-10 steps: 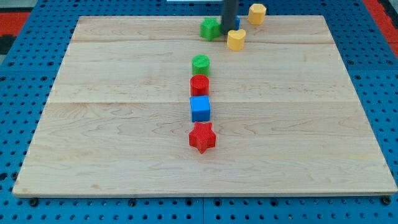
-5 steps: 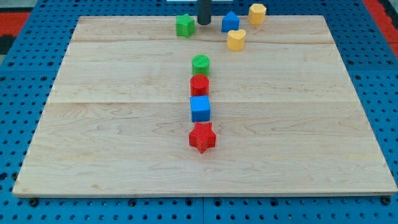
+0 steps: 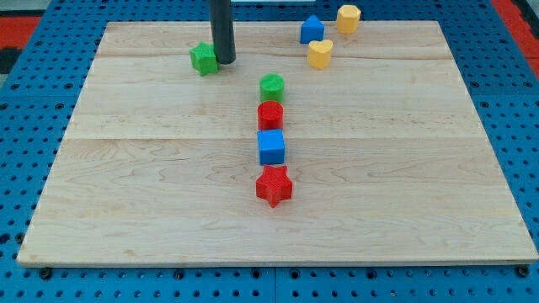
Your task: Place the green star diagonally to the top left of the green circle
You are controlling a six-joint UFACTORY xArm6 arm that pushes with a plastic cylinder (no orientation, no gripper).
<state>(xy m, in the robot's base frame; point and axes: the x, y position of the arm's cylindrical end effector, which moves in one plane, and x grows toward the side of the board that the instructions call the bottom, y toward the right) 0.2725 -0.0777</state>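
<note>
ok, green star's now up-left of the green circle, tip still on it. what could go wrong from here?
1. My tip sits against the right side of the green star; one more leftward push could carry the star too far from the green circle to read as diagonal.
2. Pulling away sideways could drag or spin the star.
3. A retreat toward the view's bottom right might clip the circle, which heads the column above the red circle.

Central block column (image 3: 271, 139); open flanks
</note>
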